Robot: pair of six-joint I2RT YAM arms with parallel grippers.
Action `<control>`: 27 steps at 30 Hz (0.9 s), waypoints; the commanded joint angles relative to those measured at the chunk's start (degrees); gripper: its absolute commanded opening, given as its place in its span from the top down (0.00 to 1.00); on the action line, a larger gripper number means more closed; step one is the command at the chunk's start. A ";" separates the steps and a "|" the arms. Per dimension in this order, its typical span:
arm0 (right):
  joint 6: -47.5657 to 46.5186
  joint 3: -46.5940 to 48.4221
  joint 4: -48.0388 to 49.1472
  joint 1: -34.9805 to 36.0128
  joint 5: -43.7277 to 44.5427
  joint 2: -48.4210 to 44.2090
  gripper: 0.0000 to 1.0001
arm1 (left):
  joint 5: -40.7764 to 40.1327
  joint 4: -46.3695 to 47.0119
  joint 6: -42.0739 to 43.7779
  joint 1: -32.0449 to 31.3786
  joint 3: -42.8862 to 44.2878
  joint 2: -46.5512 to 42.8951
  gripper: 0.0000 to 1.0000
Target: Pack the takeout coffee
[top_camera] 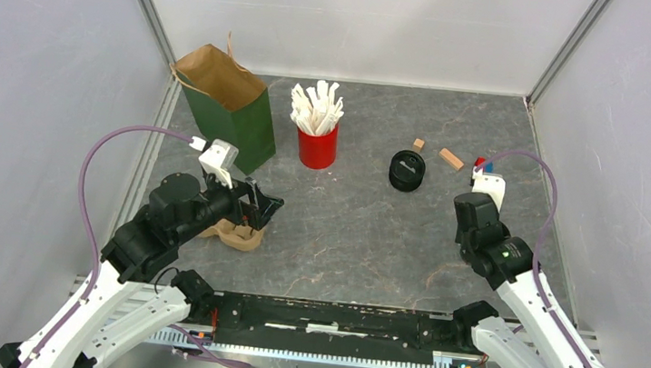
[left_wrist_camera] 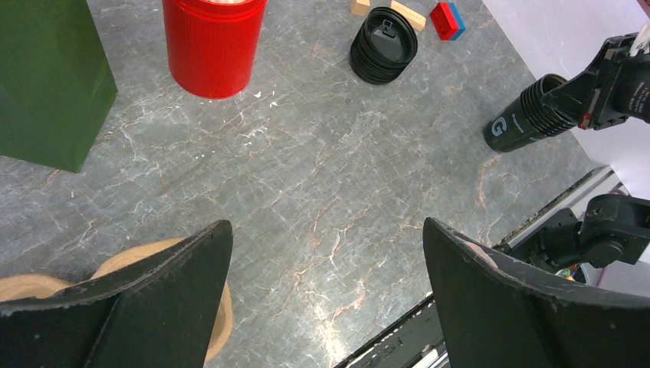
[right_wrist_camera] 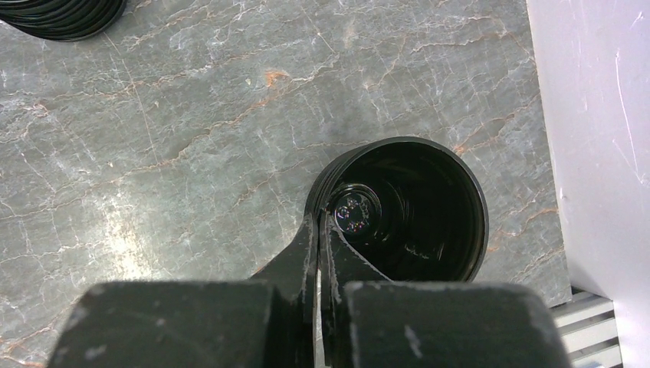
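The takeout coffee cups are a stack of nested black paper cups (left_wrist_camera: 521, 119) with a white letter on its side. It is open-topped and leans near the right wall. My right gripper (right_wrist_camera: 318, 218) is shut on the top cup's rim wall, one finger inside and one outside. The left wrist view shows this gripper (left_wrist_camera: 558, 96) holding the top cup from above. A stack of flat black lids (top_camera: 407, 170) lies left of it, further back. My left gripper (left_wrist_camera: 326, 291) hangs open over the brown cardboard piece at the near left, holding nothing. In the top view the right arm hides the cups.
A green paper bag (top_camera: 229, 114) stands at the back left, with a red cup of white sticks (top_camera: 317, 142) beside it. Two wooden blocks (top_camera: 450, 159) and a red-and-blue block (top_camera: 479, 163) lie behind the lids. A brown cardboard piece (top_camera: 239, 234) sits under my left gripper.
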 commanded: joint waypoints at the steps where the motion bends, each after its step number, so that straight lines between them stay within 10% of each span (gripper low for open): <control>1: -0.52 1.47 1.55 -0.35 1.24 -0.90 1.00 | 0.70 2.27 -2.19 -0.18 0.05 -0.02 0.00; 27: -6.91 17.10 -7.32 -0.29 5.69 0.81 1.00 | -2.23 1.76 -2.77 -0.18 0.28 1.61 0.00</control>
